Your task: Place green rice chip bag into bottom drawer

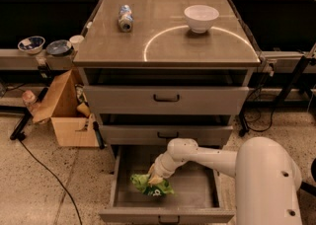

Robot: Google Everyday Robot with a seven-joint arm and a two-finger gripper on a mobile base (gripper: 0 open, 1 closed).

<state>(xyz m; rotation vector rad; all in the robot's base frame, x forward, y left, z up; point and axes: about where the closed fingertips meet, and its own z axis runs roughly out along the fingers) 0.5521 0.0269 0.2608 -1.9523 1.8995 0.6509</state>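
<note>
Cabinet (168, 46) in grey metal fills the middle of the view, seen from above and in front, with three drawers stacked in its face. We see the top drawer (165, 99) and the middle drawer (167, 134) pushed shut, while the bottom drawer (197, 192) is pulled out toward us, its wide flat tray exposed so that something can be set down inside. The robot's white body (266, 184) stands at the lower right, and its arm (207, 157) reaches left and down across the open tray. The gripper (156, 177) sits low inside the drawer, pressed against the top of the green chip bag (147, 186). The bag, crumpled and bright lime, lies left of centre in the tray and looks to us as if it is resting on the drawer floor, or very nearly so. The claw has hold of the bag, but we cannot tell how far open it is, because the wrist and the foil hide the gap between its fingers. We judge the placing to be almost complete, with the release and the lift out of the drawer not yet done. On the cabinet top lie a small printed can (125, 18) on its side and a white bowl (201, 18), well apart. A cardboard box (66, 115) sits on the floor to the left.
</note>
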